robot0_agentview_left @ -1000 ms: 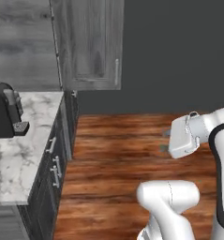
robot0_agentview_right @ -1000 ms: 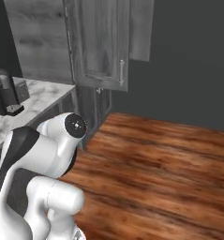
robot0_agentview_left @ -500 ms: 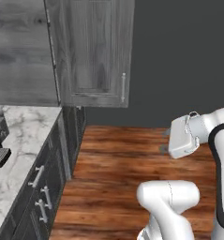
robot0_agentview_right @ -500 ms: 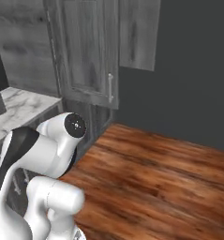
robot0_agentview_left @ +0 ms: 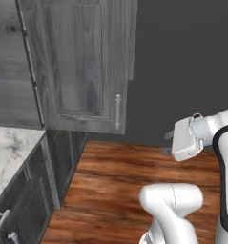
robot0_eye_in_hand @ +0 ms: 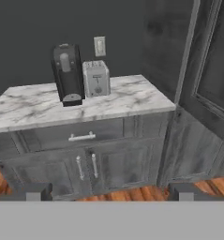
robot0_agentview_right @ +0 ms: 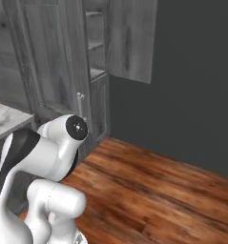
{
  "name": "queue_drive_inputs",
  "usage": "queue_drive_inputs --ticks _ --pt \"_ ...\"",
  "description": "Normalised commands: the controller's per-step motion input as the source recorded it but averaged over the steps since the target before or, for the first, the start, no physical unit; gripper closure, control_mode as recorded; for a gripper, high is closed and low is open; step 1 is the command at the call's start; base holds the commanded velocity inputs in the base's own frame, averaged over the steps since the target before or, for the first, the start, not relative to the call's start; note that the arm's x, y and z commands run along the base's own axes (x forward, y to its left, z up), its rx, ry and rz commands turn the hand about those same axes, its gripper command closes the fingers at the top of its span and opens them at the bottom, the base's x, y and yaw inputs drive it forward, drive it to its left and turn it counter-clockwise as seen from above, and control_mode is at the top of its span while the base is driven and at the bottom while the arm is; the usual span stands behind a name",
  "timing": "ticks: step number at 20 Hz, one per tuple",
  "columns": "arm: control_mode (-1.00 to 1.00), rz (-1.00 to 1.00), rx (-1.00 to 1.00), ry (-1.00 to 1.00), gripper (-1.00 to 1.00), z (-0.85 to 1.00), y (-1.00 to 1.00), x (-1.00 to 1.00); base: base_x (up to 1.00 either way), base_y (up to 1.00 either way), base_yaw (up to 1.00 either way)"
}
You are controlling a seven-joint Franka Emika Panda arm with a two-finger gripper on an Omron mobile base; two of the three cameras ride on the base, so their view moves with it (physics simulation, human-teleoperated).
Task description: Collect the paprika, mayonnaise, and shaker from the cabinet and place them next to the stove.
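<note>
The gripper (robot0_eye_in_hand: pixel 106 192) stands wide, its two dark tips low in the hand view with nothing between them; it holds nothing and touches nothing. In the left base view the hand (robot0_agentview_left: pixel 186 139) hangs out over the wood floor (robot0_agentview_left: pixel 115 176), well apart from the cabinet (robot0_agentview_left: pixel 82 62).

The cabinet is a tall grey wood-grain unit; in the left base view its door (robot0_agentview_left: pixel 87 71) faces the camera with a metal handle (robot0_agentview_left: pixel 118 110) near its lower right edge; in the right base view the cabinet (robot0_agentview_right: pixel 53 62) shows plank shelves (robot0_agentview_right: pixel 97 45) in the gap beside an open door leaf. What stands on those shelves I cannot tell; the paprika, the mayonnaise and the shaker cannot be made out.

In the hand view a marble-topped desk (robot0_eye_in_hand: pixel 118 101) sits beside the cabinet's side panel (robot0_eye_in_hand: pixel 197 70); on it stand a dark coffee machine (robot0_eye_in_hand: pixel 67 74) and, just beside it to the right, a grey toaster (robot0_eye_in_hand: pixel 96 78); a light switch (robot0_eye_in_hand: pixel 100 46) is on the dark wall behind them; below the marble top are a drawer (robot0_eye_in_hand: pixel 80 133) and two doors with metal handles. A corner of the same marble shows at the left of the left base view, above dark lower drawers (robot0_agentview_left: pixel 20 209).
</note>
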Motion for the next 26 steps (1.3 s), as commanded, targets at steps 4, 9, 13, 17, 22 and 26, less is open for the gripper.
queue_drive_inputs --ticks 4,9,13,17,22,26 --pt "1.0 0.0 0.0 0.0 -1.0 0.0 0.0 0.0 0.93 -0.78 0.22" --pt "1.0 0.0 0.0 0.0 -1.0 0.0 0.0 0.0 0.9 -0.78 0.22" --pt "1.0 0.0 0.0 0.0 -1.0 0.0 0.0 0.0 0.93 -0.7 0.22" --pt "1.0 0.0 0.0 0.0 -1.0 0.0 0.0 0.0 0.97 -0.64 0.23" --pt "1.0 0.0 0.0 0.0 -1.0 0.0 0.0 0.0 0.99 -0.47 0.26" --pt "1.0 0.0 0.0 0.0 -1.0 0.0 0.0 0.0 0.79 -0.59 0.27"
